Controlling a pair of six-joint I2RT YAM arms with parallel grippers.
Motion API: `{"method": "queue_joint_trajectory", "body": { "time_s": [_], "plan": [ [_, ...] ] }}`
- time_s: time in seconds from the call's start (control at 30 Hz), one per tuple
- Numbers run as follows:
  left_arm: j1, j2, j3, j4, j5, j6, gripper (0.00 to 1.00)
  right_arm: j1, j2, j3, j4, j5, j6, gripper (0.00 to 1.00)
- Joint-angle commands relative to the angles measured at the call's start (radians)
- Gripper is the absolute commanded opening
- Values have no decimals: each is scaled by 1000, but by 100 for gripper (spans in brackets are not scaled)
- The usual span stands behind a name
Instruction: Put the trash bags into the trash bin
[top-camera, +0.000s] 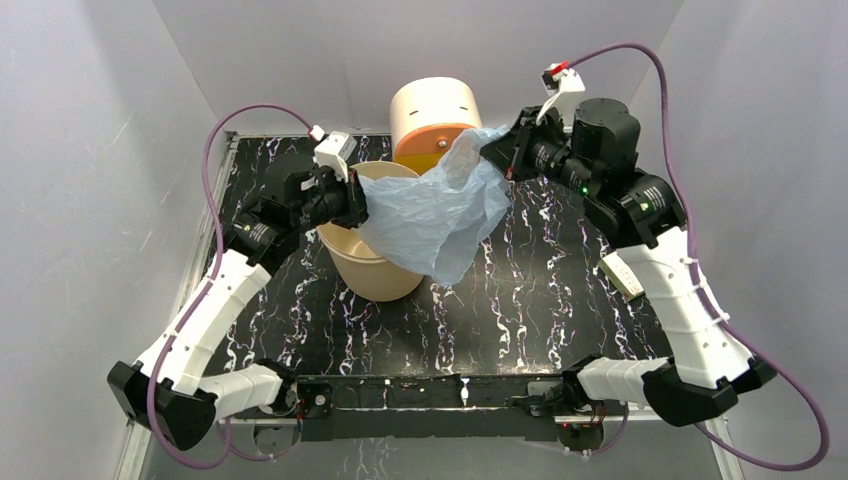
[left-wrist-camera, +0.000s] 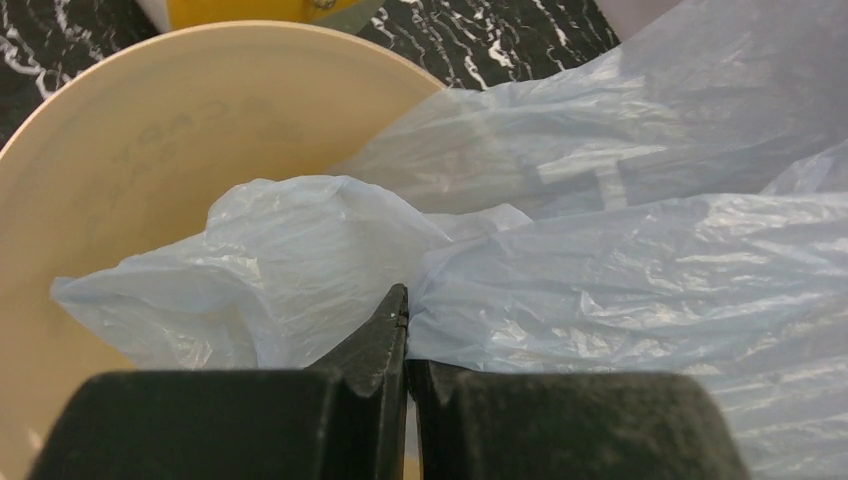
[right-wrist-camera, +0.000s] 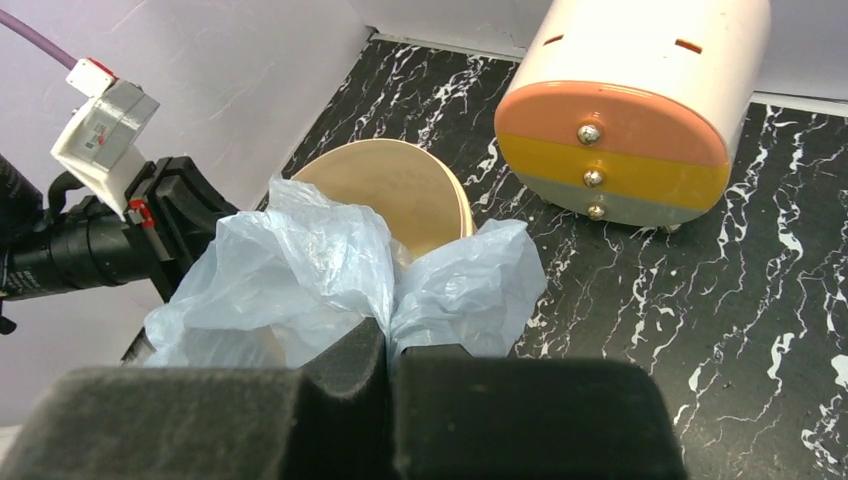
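The pale-blue film trash bag (top-camera: 440, 210) hangs stretched between both grippers above the beige trash bin (top-camera: 370, 272). My left gripper (top-camera: 358, 205) is shut on the bag's left edge over the bin's mouth; in the left wrist view it (left-wrist-camera: 407, 318) pinches the film (left-wrist-camera: 620, 270) above the bin's inner wall (left-wrist-camera: 130, 160). My right gripper (top-camera: 500, 152) is shut on the bag's upper right corner, higher and right of the bin; in the right wrist view it (right-wrist-camera: 390, 335) grips the film (right-wrist-camera: 300, 270) with the bin (right-wrist-camera: 400, 180) beyond. The bag's lower part droops over the bin's right rim.
A cream cylinder with an orange-yellow front and knobs (top-camera: 432, 122) lies right behind the bin, also in the right wrist view (right-wrist-camera: 640, 110). A small white block (top-camera: 622, 273) lies beside the right arm. Grey walls enclose the black marbled table (top-camera: 520, 310).
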Motion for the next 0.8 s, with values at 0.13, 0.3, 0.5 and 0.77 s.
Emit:
{"method": "queue_joint_trajectory", "body": {
  "time_s": [0.13,0.3,0.5,0.77],
  "plan": [
    [149,20,-59,8,17,-53,13,-3,86,134,14,-116,13,0],
    [164,-19,-2,15,54,-6,52,-2,117,160,20,-127,27,0],
    [165,-13,127,-147,70,118,64,-2,156,175,5,-139,9,0],
    [165,-70,143,-260,35,303,75,-2,197,209,-3,-146,-9,0]
  ]
}}
